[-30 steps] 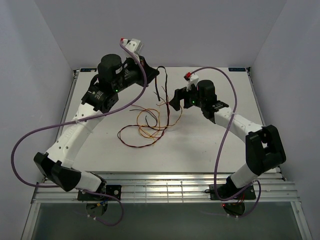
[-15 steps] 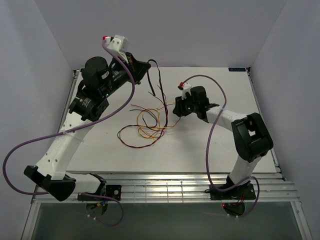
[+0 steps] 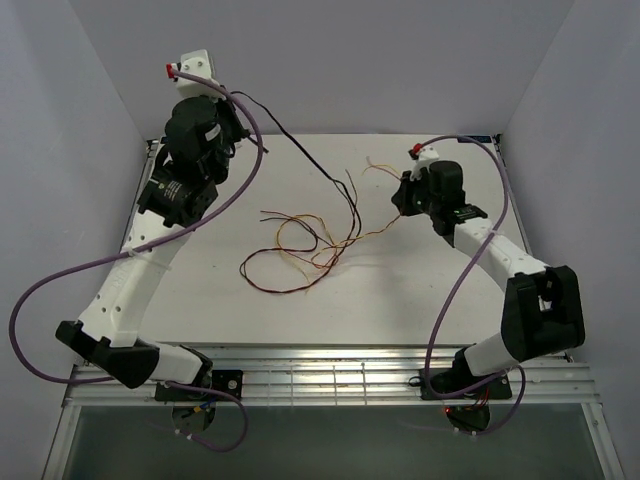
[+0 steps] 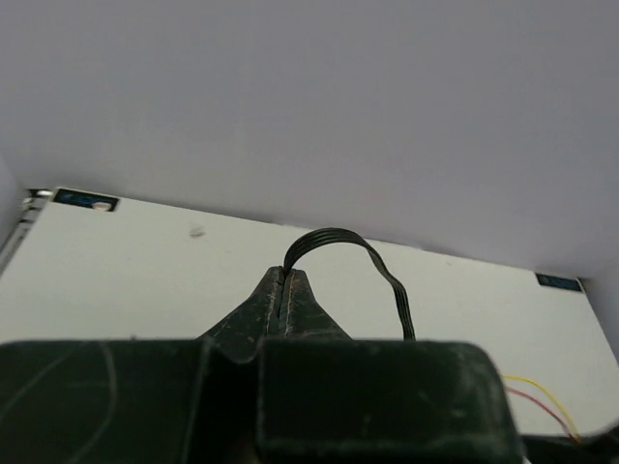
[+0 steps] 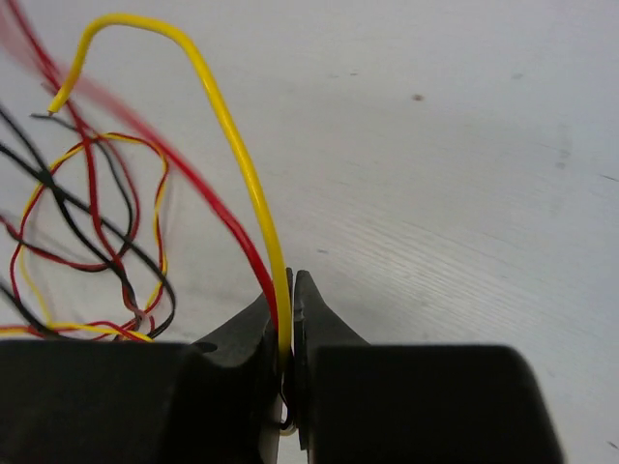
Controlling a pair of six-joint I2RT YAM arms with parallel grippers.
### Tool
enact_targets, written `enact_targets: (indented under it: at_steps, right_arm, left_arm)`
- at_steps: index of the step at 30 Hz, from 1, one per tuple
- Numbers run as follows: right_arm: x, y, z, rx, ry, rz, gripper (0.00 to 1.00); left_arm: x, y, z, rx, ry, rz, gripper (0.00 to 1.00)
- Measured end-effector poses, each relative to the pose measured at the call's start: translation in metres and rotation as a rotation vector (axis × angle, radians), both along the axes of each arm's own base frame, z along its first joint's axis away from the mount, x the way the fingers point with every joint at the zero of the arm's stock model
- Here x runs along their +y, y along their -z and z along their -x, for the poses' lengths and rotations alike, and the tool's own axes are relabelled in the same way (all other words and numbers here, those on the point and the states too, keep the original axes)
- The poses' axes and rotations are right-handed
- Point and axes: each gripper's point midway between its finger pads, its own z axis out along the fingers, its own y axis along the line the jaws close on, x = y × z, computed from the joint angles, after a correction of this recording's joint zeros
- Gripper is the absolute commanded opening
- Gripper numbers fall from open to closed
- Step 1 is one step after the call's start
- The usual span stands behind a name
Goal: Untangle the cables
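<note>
Since the earlier frame, the left gripper (image 4: 283, 282) has been raised and swung leftward, and the right gripper (image 5: 288, 290) drawn rightward, so that the cables (image 3: 300, 250) are spread wider. A white table (image 3: 430, 290) is enclosed by pale grey walls (image 3: 350, 60). The left jaws are pressed together on a black cable (image 4: 334, 235); the right jaws are clamped on a yellow cable (image 5: 229, 126) and a red cable (image 5: 193, 184). Two arms and one tangle at mid-table are counted; its strands cannot be counted.
</note>
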Motion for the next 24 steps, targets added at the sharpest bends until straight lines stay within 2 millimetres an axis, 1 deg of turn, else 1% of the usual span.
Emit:
enact_targets:
  at_steps: [3,5,6,8,11,12,15,18,21,24]
  right_arm:
    - [-0.046,-0.014,-0.005,-0.031,0.125,0.014,0.08]
    - [-0.066,-0.016,-0.003,-0.036,0.177,0.023,0.08]
    - [-0.07,-0.015,-0.001,-0.031,0.189,0.028,0.08]
    - [-0.073,-0.01,0.005,-0.009,0.194,0.038,0.08]
    - [-0.075,0.002,0.013,0.028,0.195,0.053,0.08]
    - [-0.076,0.006,0.016,0.041,0.194,0.058,0.08]
    - [-0.077,0.017,0.024,0.076,0.185,0.069,0.08]
    - [-0.076,0.018,0.026,0.079,0.176,0.076,0.08]
    - [-0.073,0.018,0.027,0.076,0.146,0.074,0.08]
    - [-0.065,0.017,0.03,0.072,0.092,0.061,0.08]
  left_arm:
    - [0.036,-0.007,-0.005,-0.004,-0.155,-0.004,0.0]
    - [0.064,-0.011,-0.005,-0.006,-0.253,-0.004,0.0]
    - [0.077,-0.015,-0.004,-0.011,-0.298,-0.002,0.0]
    - [0.104,-0.021,-0.002,-0.018,-0.384,0.003,0.0]
    - [0.136,-0.034,0.006,-0.04,-0.494,0.009,0.0]
    - [0.142,-0.037,0.009,-0.047,-0.516,0.006,0.0]
    - [0.151,-0.046,0.018,-0.064,-0.546,-0.01,0.0]
    - [0.155,-0.054,0.026,-0.083,-0.552,-0.017,0.0]
    - [0.151,-0.064,0.031,-0.111,-0.512,-0.008,0.0]
    - [0.144,-0.07,0.029,-0.136,-0.469,-0.004,0.0]
